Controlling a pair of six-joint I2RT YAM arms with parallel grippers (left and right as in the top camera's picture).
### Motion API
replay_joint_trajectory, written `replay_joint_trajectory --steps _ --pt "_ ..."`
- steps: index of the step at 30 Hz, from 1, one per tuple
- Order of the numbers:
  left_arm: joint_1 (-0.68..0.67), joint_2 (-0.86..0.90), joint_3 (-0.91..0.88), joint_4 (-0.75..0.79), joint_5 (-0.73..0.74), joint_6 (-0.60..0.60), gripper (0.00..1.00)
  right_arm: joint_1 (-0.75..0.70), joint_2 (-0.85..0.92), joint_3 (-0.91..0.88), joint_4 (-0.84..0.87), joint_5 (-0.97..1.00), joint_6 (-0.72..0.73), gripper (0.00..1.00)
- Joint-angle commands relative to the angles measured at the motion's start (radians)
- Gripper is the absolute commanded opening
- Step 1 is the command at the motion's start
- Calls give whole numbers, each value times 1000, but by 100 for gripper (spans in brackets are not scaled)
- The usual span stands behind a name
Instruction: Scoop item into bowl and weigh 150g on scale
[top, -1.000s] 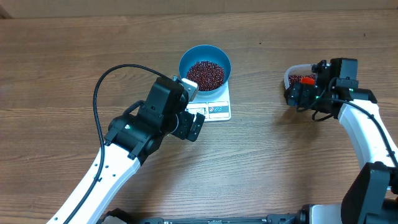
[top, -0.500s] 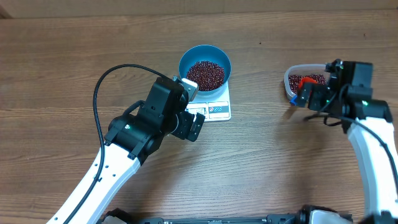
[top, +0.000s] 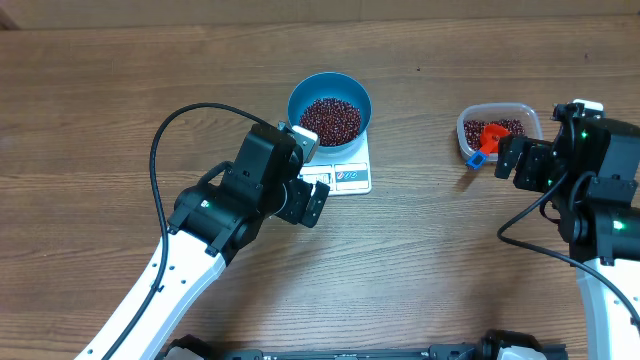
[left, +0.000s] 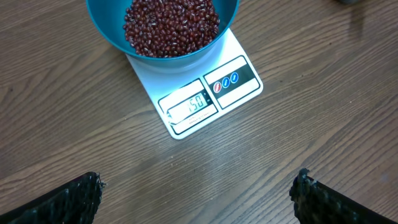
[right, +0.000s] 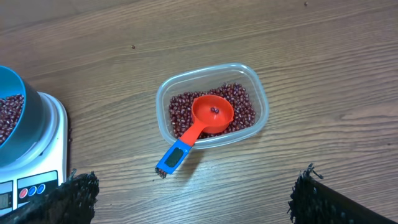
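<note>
The blue bowl (top: 330, 108) (left: 99, 18) holds a heap of red-brown beans (top: 330, 118) (left: 168, 25) and stands on the white scale (top: 352, 176) (left: 239, 78), whose display shows what looks like 150. My left gripper (top: 311, 202) (left: 196, 193) hovers open just in front of the scale, with nothing between its fingers. My right gripper (top: 515, 164) (right: 194, 186) is open and empty, a little in front and to the right of the clear tub. Only part of the bowl (right: 15, 118) and scale (right: 53, 162) shows in the right wrist view.
At the right, a clear plastic tub (top: 462, 128) (right: 163, 102) holds more beans. A red scoop (top: 489, 133) (right: 212, 113) with a blue handle (right: 175, 157) lies in it, the handle sticking out over the rim. A black cable (top: 180, 120) loops above the left arm.
My right gripper has drawn back from the tub, to the right and upwards, leaving the scoop lying in the tub. The left arm, bowl and scale have not moved.
</note>
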Motion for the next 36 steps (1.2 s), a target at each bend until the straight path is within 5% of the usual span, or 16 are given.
replay_joint_trajectory --steps 1,36 --pt "1 6 -3 -1 8 15 100 -4 17 26 6 10 -4 100" --pt "1 6 -4 -1 8 15 100 -4 148 26 51 10 3 100"
